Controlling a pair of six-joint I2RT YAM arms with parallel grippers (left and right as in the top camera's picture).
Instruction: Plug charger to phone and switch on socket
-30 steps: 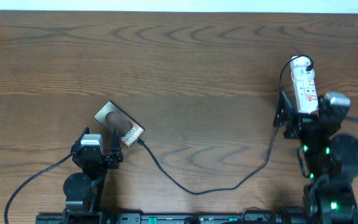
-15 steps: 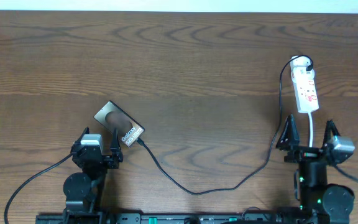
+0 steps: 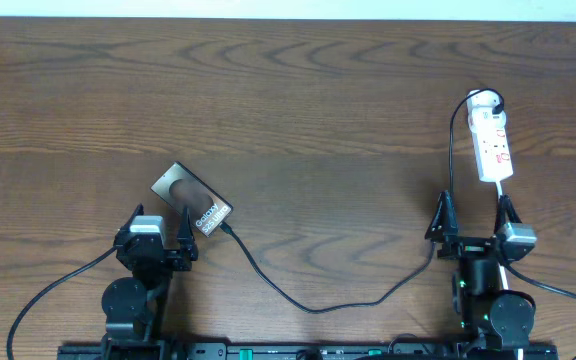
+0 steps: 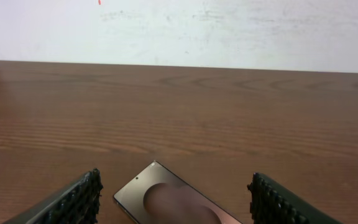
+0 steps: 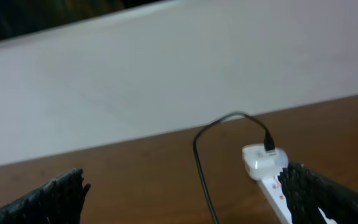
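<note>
The left gripper point(image 3: 158, 228) is being held fairly wide with nothing gripped, just at 6 o'clock of the phone point(image 3: 190, 199). In the left wrist view, the phone's far corner is being framed between the two fingers. The phone is lying flat on the table point(image 3: 298, 100) at about 8 o'clock from the table's centre, with its long axis running from 10 to 4 o'clock. White lettering reading "Galaxy" is being shown near its 4 o'clock end. The smaller print beneath reads "S25 Ultra".

The charger point(image 3: 313, 308) is being trailed from the phone's 4 o'clock corner, where its tip is touching the edge, in a loop toward 6 o'clock and up to the far end of the socket point(image 3: 493, 140) at 2 o'clock. Whether the tip is seated cannot be told. Red marks are being shown on the socket, too small to be read. The right gripper point(image 3: 473, 215) is being held fully wide and empty, just at 6 o'clock of the socket and apart from it.
</note>
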